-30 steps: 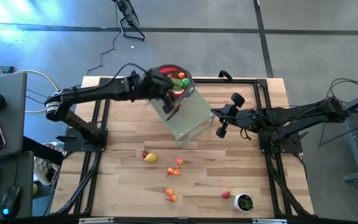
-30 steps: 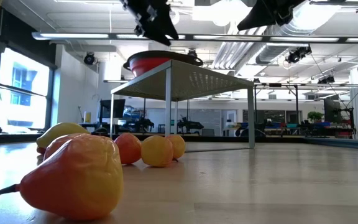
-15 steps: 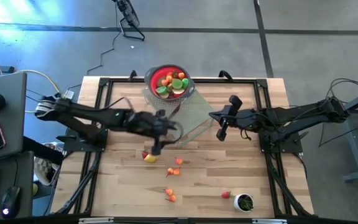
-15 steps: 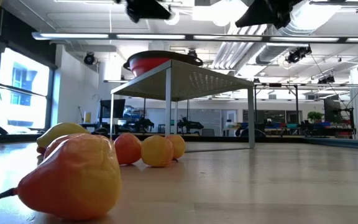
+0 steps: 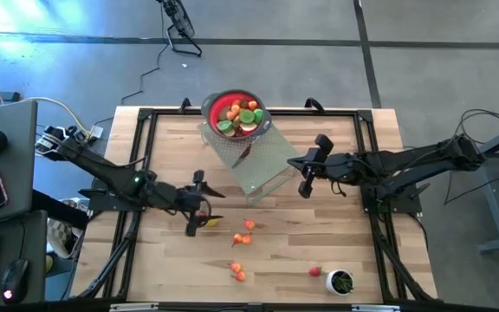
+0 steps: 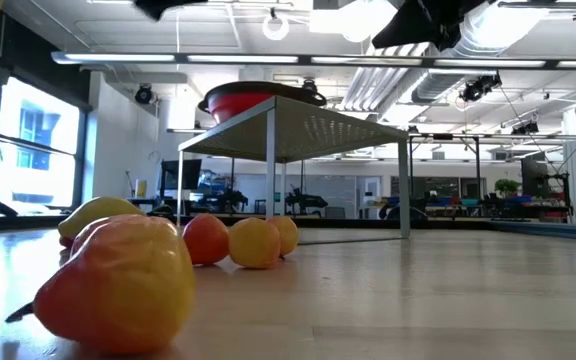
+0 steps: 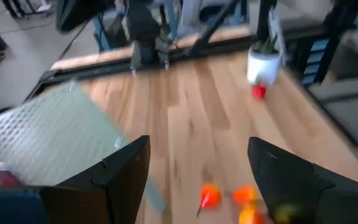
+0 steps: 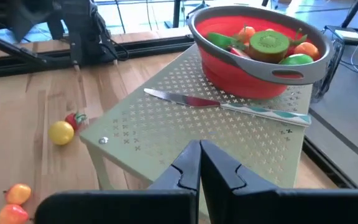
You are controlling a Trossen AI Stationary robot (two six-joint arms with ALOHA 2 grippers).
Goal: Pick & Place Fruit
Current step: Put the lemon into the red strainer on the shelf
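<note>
On perforated metal stand [image 8: 229, 134], round red bowl [image 8: 260, 59]

From overhead, one camera looks straight down on my whole counter [image 5: 319, 243]. Another sits at counter height, close behind a fruit piece [image 6: 118, 285], facing level into the room. My left wrist camera looks forward across the boards; my right one faces the mesh stand [image 8: 229, 137] and red bowl [image 8: 260, 59], which the overhead and low views share.
</note>
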